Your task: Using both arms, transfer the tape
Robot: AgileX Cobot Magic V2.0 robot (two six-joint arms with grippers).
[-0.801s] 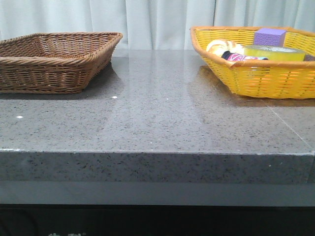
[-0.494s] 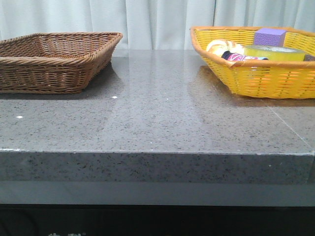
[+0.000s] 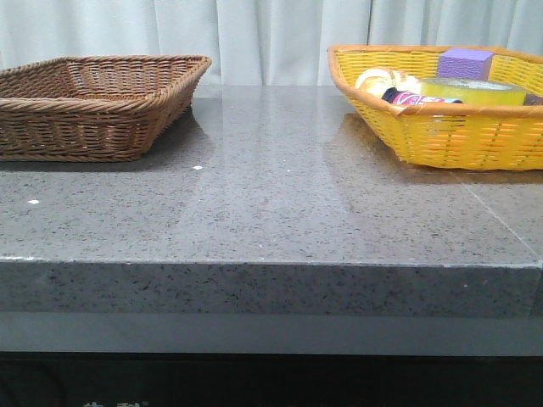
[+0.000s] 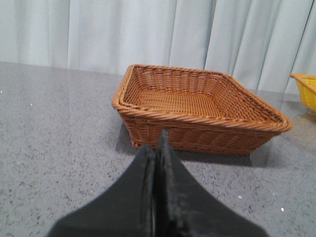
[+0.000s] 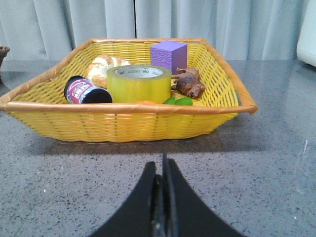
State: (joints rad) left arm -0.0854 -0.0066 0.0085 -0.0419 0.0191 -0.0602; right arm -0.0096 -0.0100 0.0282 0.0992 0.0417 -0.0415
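The tape [image 5: 138, 83], a wide translucent yellow roll with a white core printed in green, stands in the middle of the yellow basket [image 5: 123, 121]; it also shows in the front view [image 3: 472, 91]. My right gripper [image 5: 161, 165] is shut and empty, low over the grey table, short of the yellow basket's near wall. My left gripper [image 4: 157, 143] is shut and empty, low over the table in front of the brown wicker basket [image 4: 197, 129]. Neither arm shows in the front view.
In the yellow basket with the tape lie a purple block [image 5: 169, 55], a dark can [image 5: 86, 91], a bread-like piece [image 5: 101, 67], a brown lump [image 5: 190, 85] and something green [image 5: 178, 101]. The brown basket [image 3: 93, 106] stands at the table's far left.
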